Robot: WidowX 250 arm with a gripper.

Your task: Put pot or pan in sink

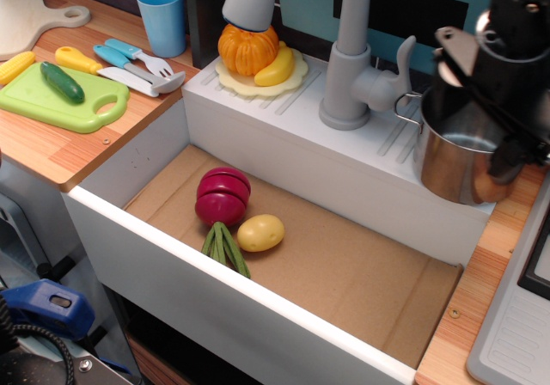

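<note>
The shiny steel pot (pixel 451 163) stands upright on the white ledge behind the sink, at the right, with a wire loop handle on its left side. The sink (pixel 198 275) is a white basin with a brown bottom, below and in front of the pot. My black gripper (pixel 478 127) hangs over the right part of the pot. Its jaws are apart: one finger (pixel 444 88) reaches down at the pot's back left and the other (pixel 507 155) is at the pot's right rim. The pot's right side is hidden by the gripper.
A grey faucet (pixel 351 58) stands left of the pot. A plate with a pumpkin and a banana (pixel 258 55) sits on the ledge. A red vegetable (pixel 223 195) with green stalks and a potato (pixel 260 232) lie in the sink. A grey stovetop panel (pixel 516 333) is at the right.
</note>
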